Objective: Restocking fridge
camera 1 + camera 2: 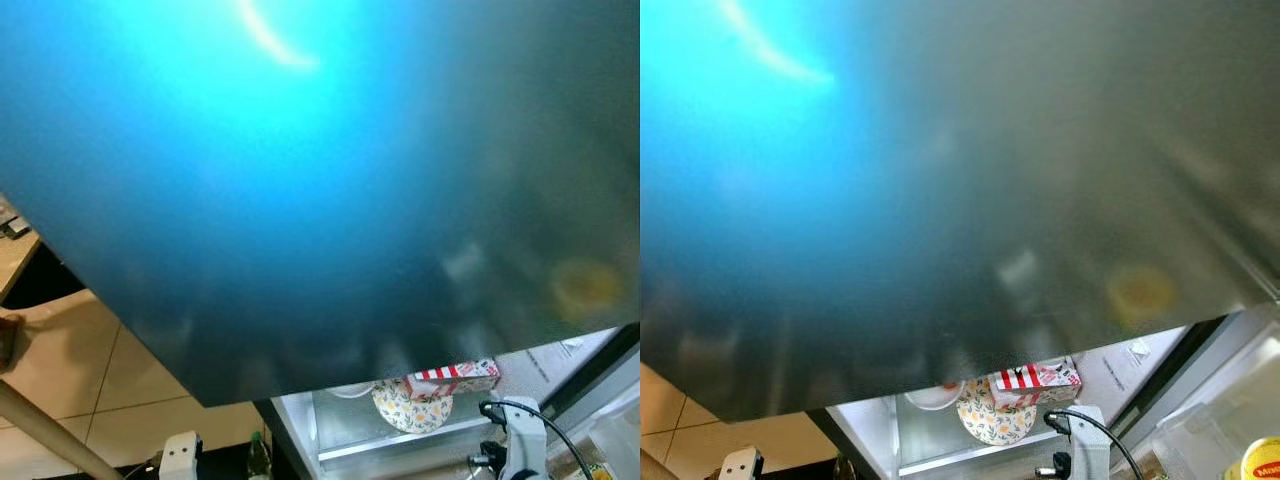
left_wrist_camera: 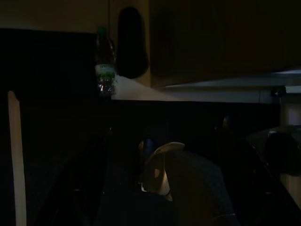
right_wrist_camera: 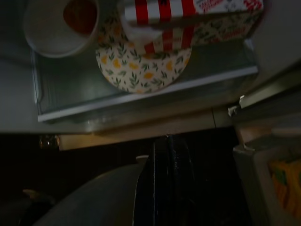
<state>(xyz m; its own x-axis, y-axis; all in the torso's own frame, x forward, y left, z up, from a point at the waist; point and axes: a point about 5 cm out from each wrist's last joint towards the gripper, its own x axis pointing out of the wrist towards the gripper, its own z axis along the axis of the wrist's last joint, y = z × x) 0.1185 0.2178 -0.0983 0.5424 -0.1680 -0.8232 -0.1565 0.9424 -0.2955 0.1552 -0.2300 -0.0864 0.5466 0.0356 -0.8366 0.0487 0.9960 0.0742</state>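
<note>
A glossy blue-grey fridge door panel [image 1: 320,180] looms close in front of me. Below it the fridge compartment stands open, its glass shelf [image 3: 141,101] bearing a floral plate [image 1: 412,408], a red-and-white striped box [image 1: 455,378] and a white bowl [image 3: 61,28] with something red in it. My right gripper [image 3: 165,141] hovers just outside the shelf's front edge, its black fingers pressed together with nothing between them. A clear bottle with a green label [image 2: 104,68] stands in the dark left wrist view, and also beside my left wrist [image 1: 180,455].
The door bin [image 1: 1200,440] at the right holds a yellow-lidded jar [image 1: 1262,458] and a yellow packet [image 3: 282,181]. Beige floor tiles [image 1: 70,370] lie to the left, crossed by a wooden pole [image 1: 40,430]. A table corner [image 1: 15,255] sits at far left.
</note>
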